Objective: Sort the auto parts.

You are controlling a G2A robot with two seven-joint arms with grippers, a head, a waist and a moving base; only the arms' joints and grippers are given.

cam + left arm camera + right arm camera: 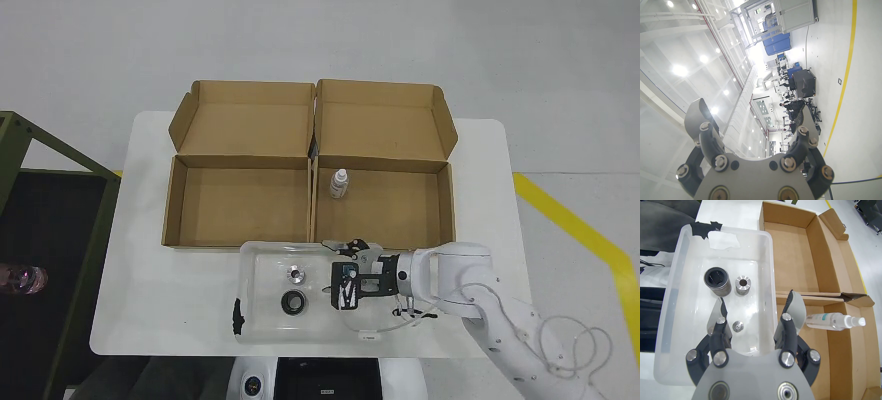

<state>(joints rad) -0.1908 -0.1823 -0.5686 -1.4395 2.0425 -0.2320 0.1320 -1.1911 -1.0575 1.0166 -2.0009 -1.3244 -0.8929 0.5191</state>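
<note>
White desk (150, 300) with a clear bin (668, 294) at its front edge, three metal parts (717, 281) inside, right gripper (756, 295) wide open and empty above it, plus two cardboard boxes (240, 205) and one spray bottle (829, 321).

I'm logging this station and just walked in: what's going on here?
The right gripper hangs open over a clear bin holding three metal parts: a bearing, a bushing and a small disc. None is gripped. A spray bottle is in one cardboard box beyond the bin. The left gripper is open too, holding nothing.
</note>
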